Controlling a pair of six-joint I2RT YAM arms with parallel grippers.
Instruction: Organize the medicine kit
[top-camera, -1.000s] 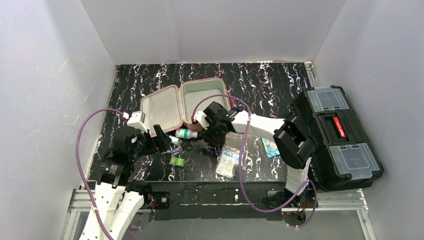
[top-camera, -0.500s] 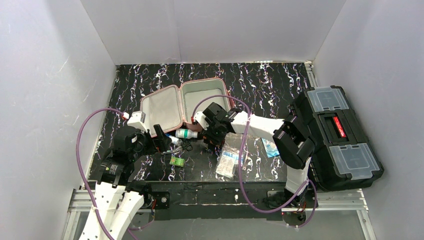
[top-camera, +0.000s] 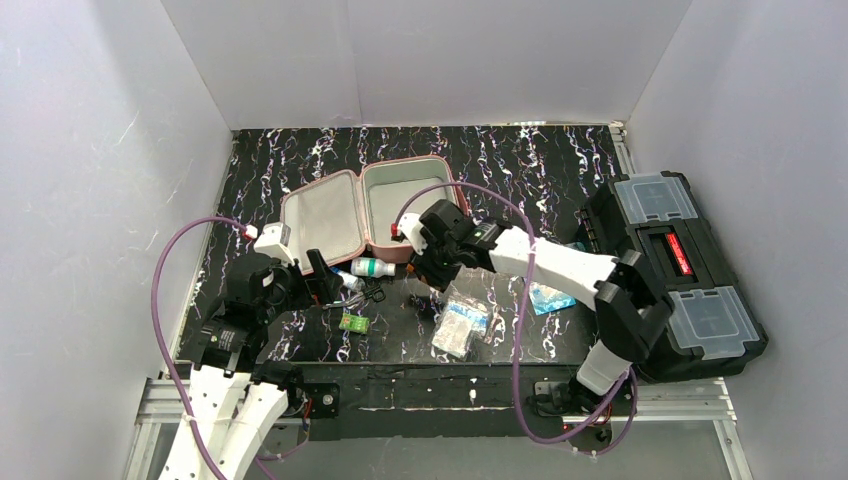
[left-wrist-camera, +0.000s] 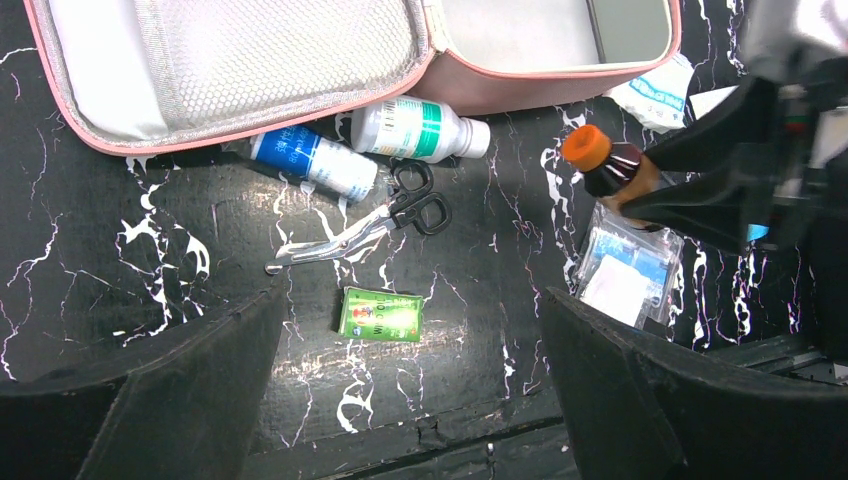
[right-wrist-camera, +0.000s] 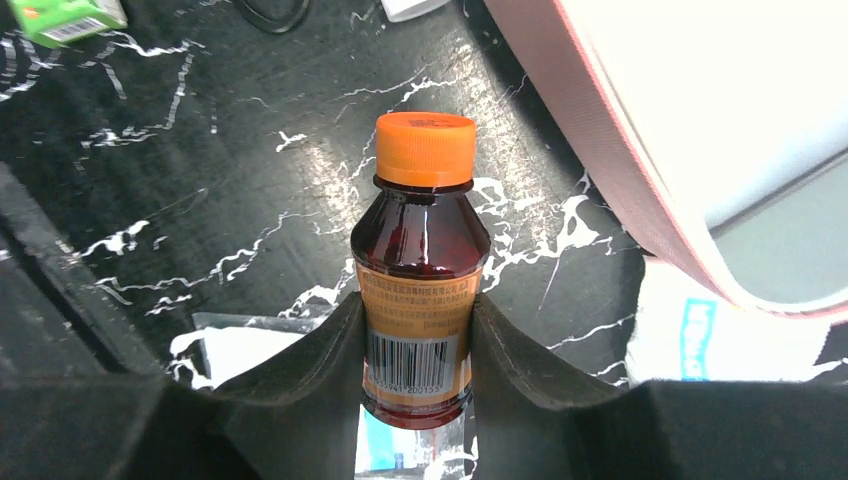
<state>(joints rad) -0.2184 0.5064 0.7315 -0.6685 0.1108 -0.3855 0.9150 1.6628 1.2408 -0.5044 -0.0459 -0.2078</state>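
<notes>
The right end effector (right-wrist-camera: 418, 322), having just closed, is now gripping the orange-capped bottle (right-wrist-camera: 422, 250) and seemingly lifting it toward the medicine kit (top-camera: 322, 215), which is lying open just beyond. The left end effector (left-wrist-camera: 410, 400) is idling, spread wide.

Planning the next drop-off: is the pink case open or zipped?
Open: the case lies spread flat, its mesh lid and grey compartment both facing up.

High rear overhead, wrist views close, downward, all sharing medicine kit (top-camera: 322, 222)
</notes>
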